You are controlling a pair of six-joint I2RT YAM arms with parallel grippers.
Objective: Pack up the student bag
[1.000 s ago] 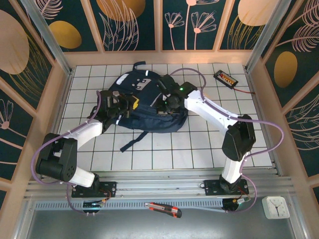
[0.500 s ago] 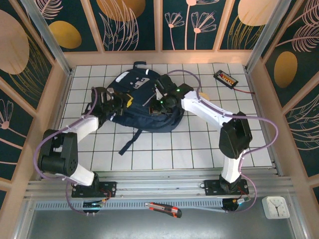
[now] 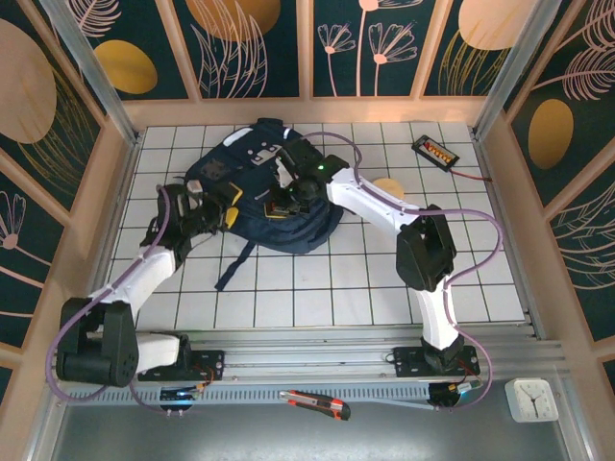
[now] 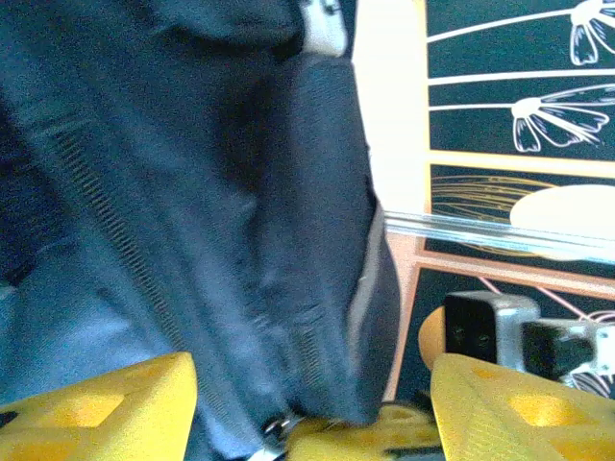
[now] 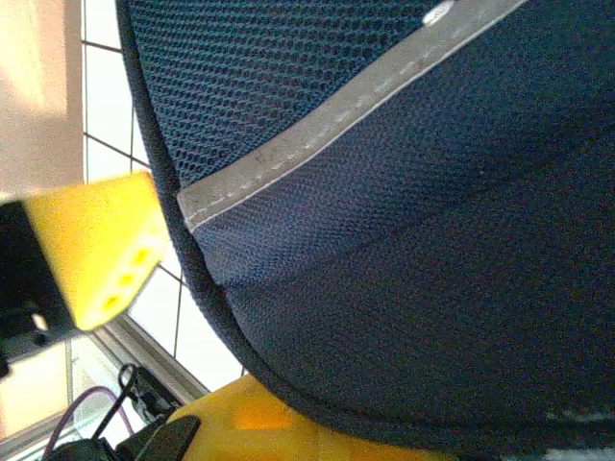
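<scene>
Your right gripper (image 5: 178,336) reads as closed on the student bag (image 5: 404,288). One yellow finger (image 5: 96,245) sits outside the piped edge and the other is mostly buried under fabric, so you cannot see the contact point itself. From above, its tips are lost against the dark cloth near the bag's middle. Your left gripper (image 4: 307,423) stands part open. Its yellow fingers (image 4: 96,403) are cut off by the lower edge of the frame, and navy fabric with a zip line lies loose between them, unpinched. The student bag lies on the white tiled table (image 3: 327,279), a little left of the middle, with one black strap (image 3: 235,269) trailing toward the arm bases.
</scene>
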